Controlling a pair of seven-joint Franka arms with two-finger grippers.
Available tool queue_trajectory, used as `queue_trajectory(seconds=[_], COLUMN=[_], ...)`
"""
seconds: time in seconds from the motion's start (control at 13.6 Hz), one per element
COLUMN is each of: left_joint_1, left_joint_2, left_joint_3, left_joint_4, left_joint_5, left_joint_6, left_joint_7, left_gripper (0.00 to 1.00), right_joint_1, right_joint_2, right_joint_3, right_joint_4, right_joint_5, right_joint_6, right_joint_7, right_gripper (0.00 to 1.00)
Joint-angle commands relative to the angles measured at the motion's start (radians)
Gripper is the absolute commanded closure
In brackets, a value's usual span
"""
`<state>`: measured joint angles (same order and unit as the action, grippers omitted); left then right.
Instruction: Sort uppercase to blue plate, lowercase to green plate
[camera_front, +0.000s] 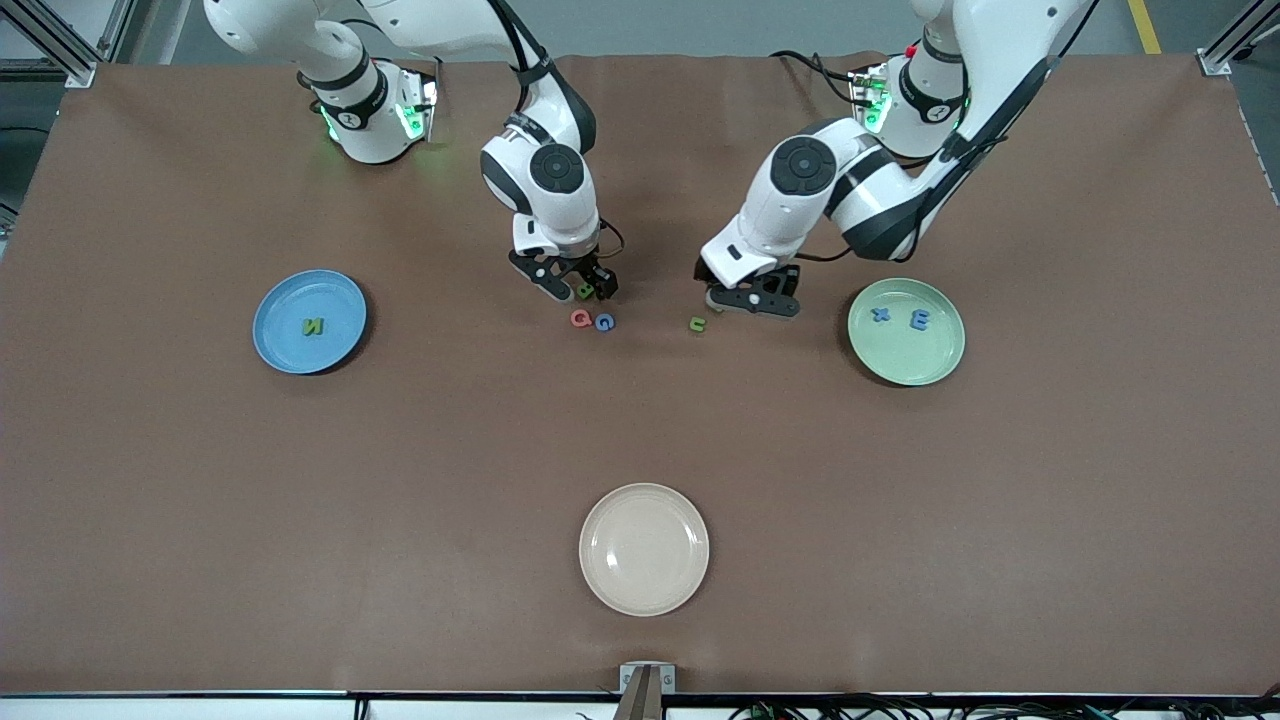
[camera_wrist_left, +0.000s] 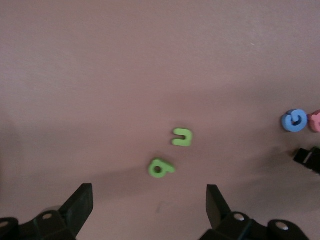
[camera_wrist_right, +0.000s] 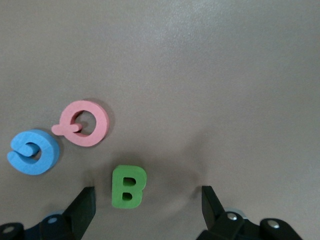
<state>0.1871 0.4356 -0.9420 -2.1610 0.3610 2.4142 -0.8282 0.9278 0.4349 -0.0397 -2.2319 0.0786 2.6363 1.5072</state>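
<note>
On the blue plate (camera_front: 280, 345) lies a green N (camera_front: 313, 326). The green plate (camera_front: 940, 365) holds a blue x (camera_front: 881, 314) and a blue E (camera_front: 919, 320). My right gripper (camera_wrist_right: 148, 207) stands open, low at the table, its fingers either side of the green B (camera_wrist_right: 128, 186) without touching it. Just nearer the front camera lie the red Q (camera_wrist_right: 82, 123) and the blue G (camera_wrist_right: 33, 151). My left gripper (camera_wrist_left: 148, 205) is open and empty, above the table beside the green q (camera_wrist_left: 161, 168) and the green u (camera_wrist_left: 182, 137).
A cream plate (camera_front: 644, 549) sits near the table's front edge, far from both arms. The two grippers work close together at mid-table; one right finger (camera_wrist_left: 310, 159) shows in the left wrist view beside the G (camera_wrist_left: 294, 120).
</note>
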Motion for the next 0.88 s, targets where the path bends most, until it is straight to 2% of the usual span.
queue_trajectory(seconds=[0.0,0.15,0.29,0.44,0.81], left_joint_1=[-0.192,-0.315,-0.374,-0.386,-0.386], left_joint_2=[0.080,0.103,0.142,0.176,0.207], left_joint_3=[0.167,0.268,0.310,0.327,0.335], left_joint_4=[0.092,0.141,0.180,0.196,0.196], left_joint_5=[0.062,0.062,0.073,0.125,0.173], left_joint_6=[-0.012,-0.009,-0.006,-0.001,0.023], left_joint_7=[-0.090,-0.127,-0.166,-0.170,-0.183], left_gripper=[0.01,0.01,0.02,0.05,0.24], right_joint_1=[0.014,0.011,0.008,0.005,0.000], right_joint_2=[0.007,0.008,0.008,0.008,0.005], right_joint_3=[-0.015,-0.017,-0.017,-0.017,-0.022], right_joint_4=[0.011,0.011,0.011,0.011,0.009], right_joint_5=[-0.006,-0.022,-0.030,-0.030,-0.030], right_joint_6=[0.001,0.001,-0.001,-0.002,-0.007], right_joint_7=[0.008,0.007,0.007,0.007,0.007], right_gripper=[0.11,0.21,0.34,0.47,0.88])
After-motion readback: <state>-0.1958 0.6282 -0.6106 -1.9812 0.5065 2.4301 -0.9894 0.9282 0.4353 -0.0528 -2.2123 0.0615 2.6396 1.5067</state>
